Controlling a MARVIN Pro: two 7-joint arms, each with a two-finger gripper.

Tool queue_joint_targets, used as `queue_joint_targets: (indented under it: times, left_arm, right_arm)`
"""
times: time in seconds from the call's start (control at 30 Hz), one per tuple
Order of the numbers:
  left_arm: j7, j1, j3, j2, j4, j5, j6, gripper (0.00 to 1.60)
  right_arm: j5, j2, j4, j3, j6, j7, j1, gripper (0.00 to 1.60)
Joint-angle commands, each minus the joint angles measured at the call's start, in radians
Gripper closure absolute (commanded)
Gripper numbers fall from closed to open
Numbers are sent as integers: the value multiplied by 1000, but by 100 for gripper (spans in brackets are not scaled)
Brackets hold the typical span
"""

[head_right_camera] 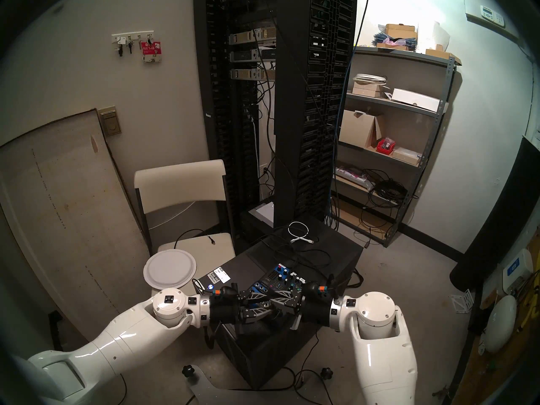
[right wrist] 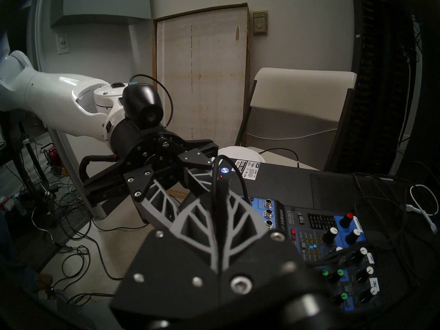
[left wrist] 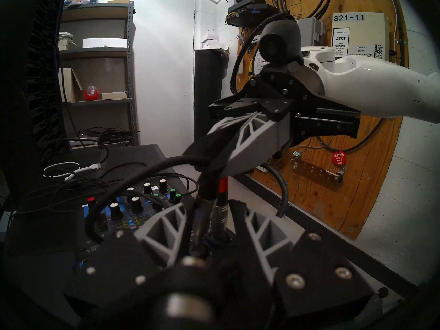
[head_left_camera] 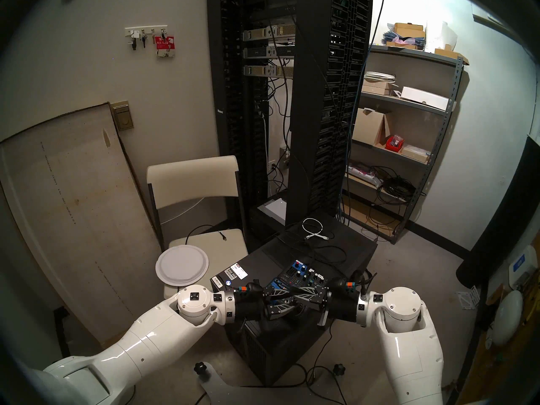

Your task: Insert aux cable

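Note:
The aux cable's dark grey plug (left wrist: 200, 215) stands upright over the near corner of the blue and black mixer (head_left_camera: 301, 274), its tip down at the mixer's jack row. My right gripper (left wrist: 210, 166) is shut on the black top of that plug, also seen in the right wrist view (right wrist: 219, 203), where the thin cable loops up above the fingers. My left gripper (left wrist: 207, 207) is open, one finger on each side of the plug without touching it. Whether the tip is in a socket is hidden. Both grippers meet over the mixer's corner in the head view (head_left_camera: 287, 298).
A red-collared plug (left wrist: 223, 187) stands in the mixer right beside the aux plug. The mixer sits on a black case (head_left_camera: 336, 249) with loose black cables and a white coiled cable (head_left_camera: 314, 229). A paper plate (head_left_camera: 181, 267) lies on a folding chair; a server rack (head_left_camera: 306, 103) stands behind.

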Motion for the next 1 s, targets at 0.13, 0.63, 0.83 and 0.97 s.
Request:
queue_joint_targets:
  times: [0.13,0.63,0.83,0.97]
  left_arm:
    - [-2,-1,1,-5,-33,-10,-6,76]
    - [8,-7,-18,4,-55,-20,-5,59]
    - [12,4,-28,19,-76,-23,-2,60]
    - [21,9,-35,28,-89,-26,1,60]
  right_arm:
    - [-29,24,41,-4,16,-9,-37,160]
    - [-14,38,42,-16,18,-13,-40,160]
    - [-10,44,43,-23,18,-16,-39,160]
    - [-8,47,44,-28,19,-17,-38,160]
